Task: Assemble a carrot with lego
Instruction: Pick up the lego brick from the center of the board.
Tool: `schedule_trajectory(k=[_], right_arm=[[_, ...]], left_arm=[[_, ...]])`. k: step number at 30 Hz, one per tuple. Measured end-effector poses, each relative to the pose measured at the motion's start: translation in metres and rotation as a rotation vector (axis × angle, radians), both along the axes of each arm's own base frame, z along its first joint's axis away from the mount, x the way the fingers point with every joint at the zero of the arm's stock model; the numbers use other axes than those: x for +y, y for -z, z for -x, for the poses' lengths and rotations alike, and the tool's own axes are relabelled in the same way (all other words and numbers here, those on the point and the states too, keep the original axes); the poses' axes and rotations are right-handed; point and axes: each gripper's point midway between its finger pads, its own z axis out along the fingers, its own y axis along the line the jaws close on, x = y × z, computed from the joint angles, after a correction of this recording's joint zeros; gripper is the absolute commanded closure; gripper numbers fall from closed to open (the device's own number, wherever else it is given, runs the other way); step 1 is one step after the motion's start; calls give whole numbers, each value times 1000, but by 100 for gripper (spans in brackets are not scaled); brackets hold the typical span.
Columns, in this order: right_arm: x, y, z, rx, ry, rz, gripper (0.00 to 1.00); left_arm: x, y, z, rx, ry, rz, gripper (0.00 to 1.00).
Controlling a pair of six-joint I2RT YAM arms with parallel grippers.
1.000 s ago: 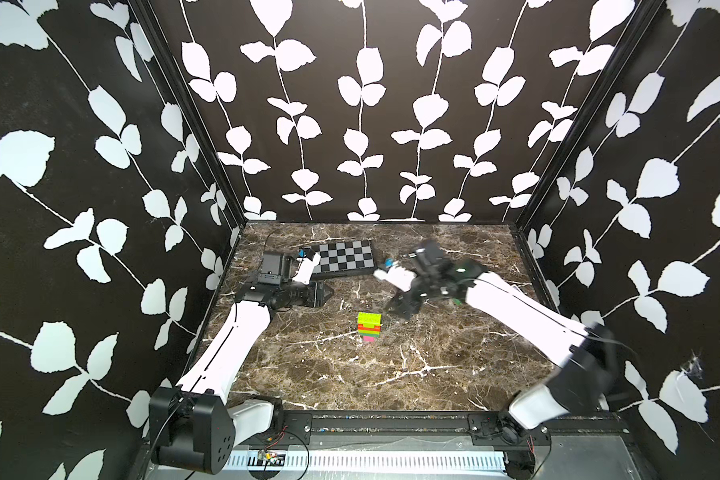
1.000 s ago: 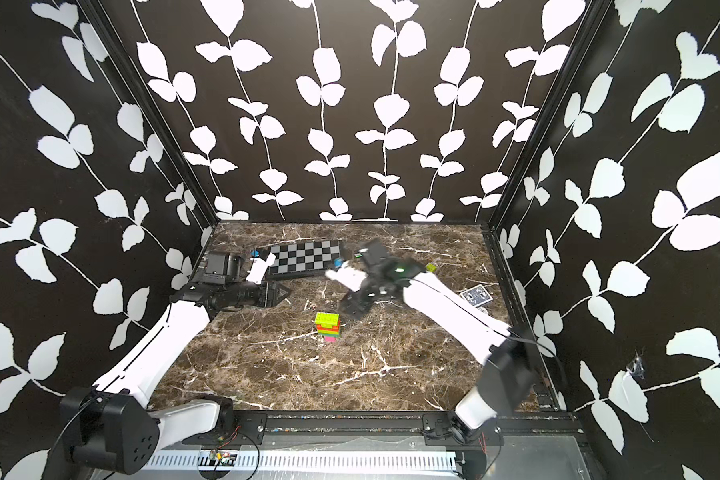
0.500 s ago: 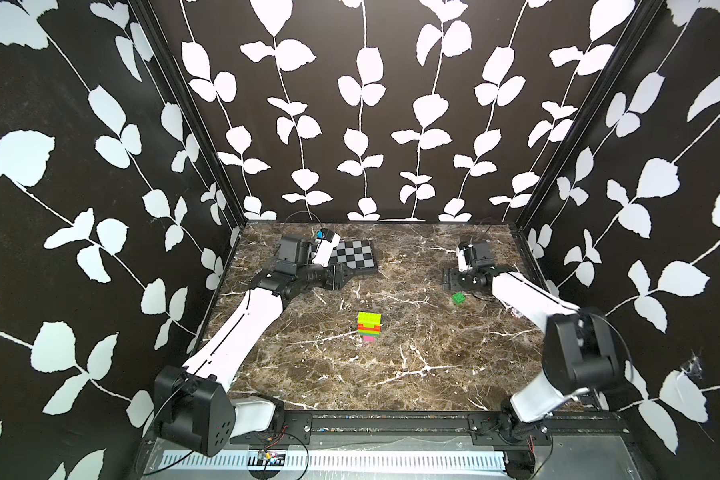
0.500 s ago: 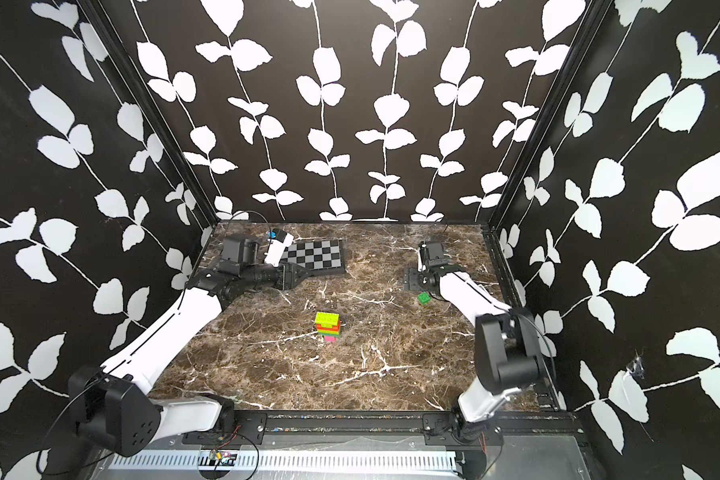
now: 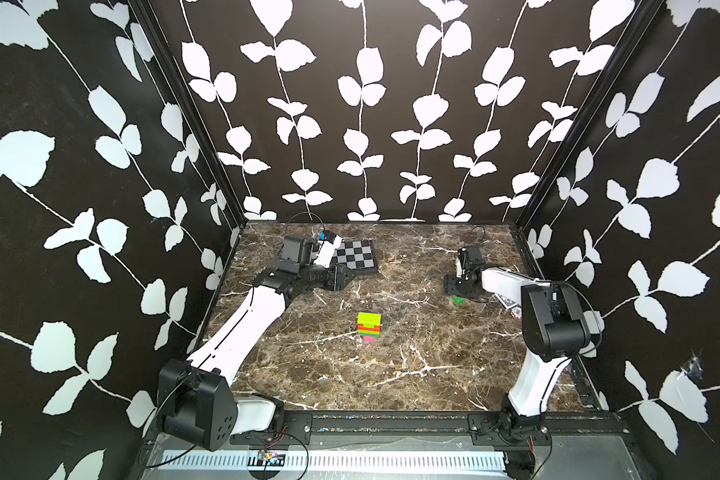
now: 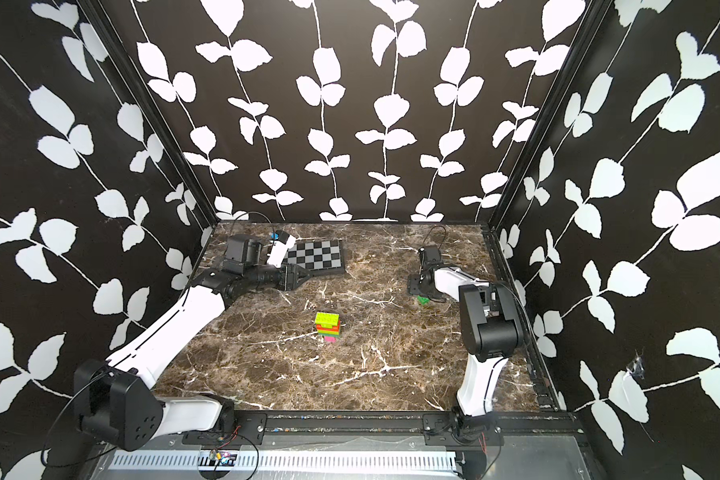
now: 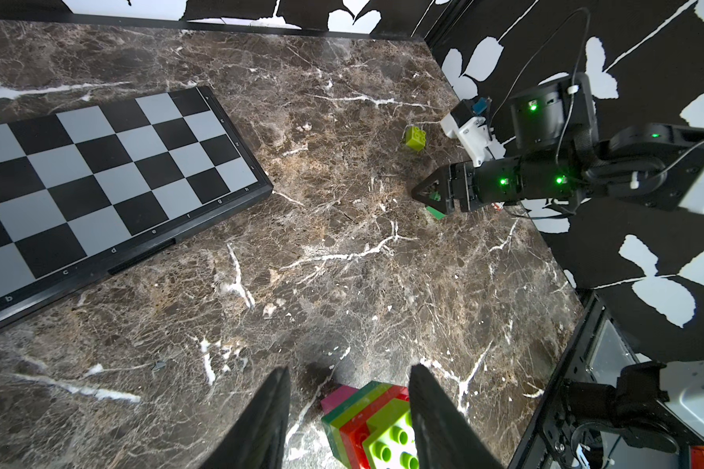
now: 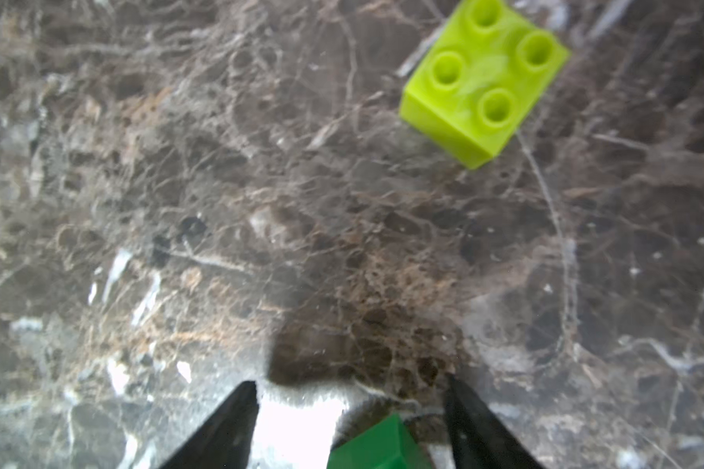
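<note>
Between my right fingers [image 8: 220,434], down at the table [image 8: 179,203], lies a dark green brick [image 8: 379,446], nearer one finger than the other; they stand apart and do not clamp it. A lime brick [image 8: 484,81] sits studs-up well beyond them. My left fingers [image 7: 261,422] are spread too, holding nothing, beside the chequered board [image 5: 356,257]; the carrot [image 5: 369,327] rests mid-table, apart from both.
</note>
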Motion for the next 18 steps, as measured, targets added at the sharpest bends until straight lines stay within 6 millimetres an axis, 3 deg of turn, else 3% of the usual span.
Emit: schedule_trajectory(k=[11,18], right_arm=[[15,2,16,15,-54,6,52],[15,2,26,26,-76,14,47]], left_arm=[[0,2,1,4,4,-5,50],[1,5,2,15,5,-12,50]])
